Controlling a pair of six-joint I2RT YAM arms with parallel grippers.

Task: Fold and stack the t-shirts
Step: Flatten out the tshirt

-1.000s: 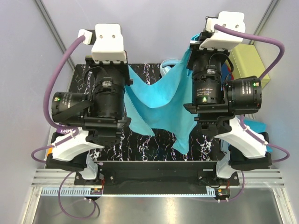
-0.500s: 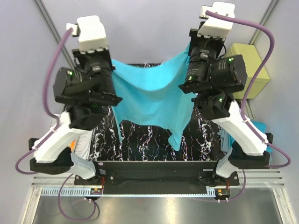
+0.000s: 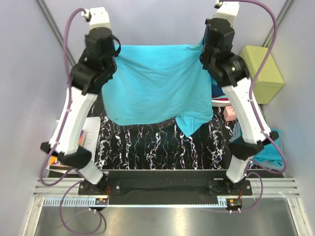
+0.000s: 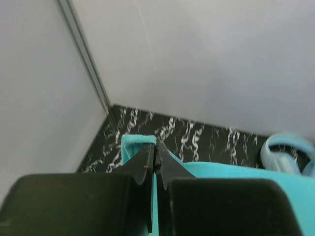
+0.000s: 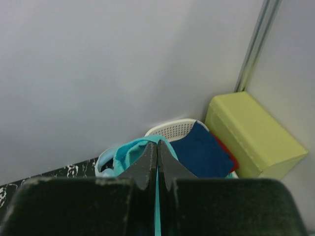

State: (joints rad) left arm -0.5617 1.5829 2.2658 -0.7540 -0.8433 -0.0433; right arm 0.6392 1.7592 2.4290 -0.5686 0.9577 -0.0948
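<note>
Right wrist view: white basket [image 5: 173, 129] holds navy cloth [image 5: 206, 153] and red cloth [image 5: 227, 156].

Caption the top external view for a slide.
Left gripper and right gripper hold a turquoise t-shirt spread over the table.

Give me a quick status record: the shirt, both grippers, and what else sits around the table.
shirt: one turquoise t-shirt, lifted and spread wide between the two arms, lower edge hanging over the table
left gripper: shut on the shirt's top left corner
right gripper: shut on the top right corner
far edge: pale blue headphones; white basket with dark blue cloth
right side: yellow box; more turquoise cloth at the table edge, fold state unclear
</note>
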